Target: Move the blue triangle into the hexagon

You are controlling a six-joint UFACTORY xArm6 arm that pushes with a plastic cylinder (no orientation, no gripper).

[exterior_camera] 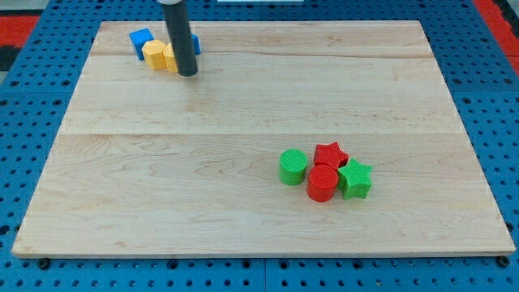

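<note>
My tip [187,74] rests on the board near the view's top left. It touches, or nearly touches, the right side of a yellow block [170,57]. A second yellow block [153,53], perhaps the hexagon, sits against that block's left side. A blue block [140,38] lies just up and left of the yellow pair; its shape is unclear. Another blue block [196,43] peeks out from behind the rod on its right, mostly hidden, so I cannot tell its shape.
A cluster sits right of centre, toward the view's bottom: a green cylinder [293,166], a red star [330,153], a red cylinder [322,183] and a green star [355,179]. The wooden board [243,227] lies on a blue pegboard.
</note>
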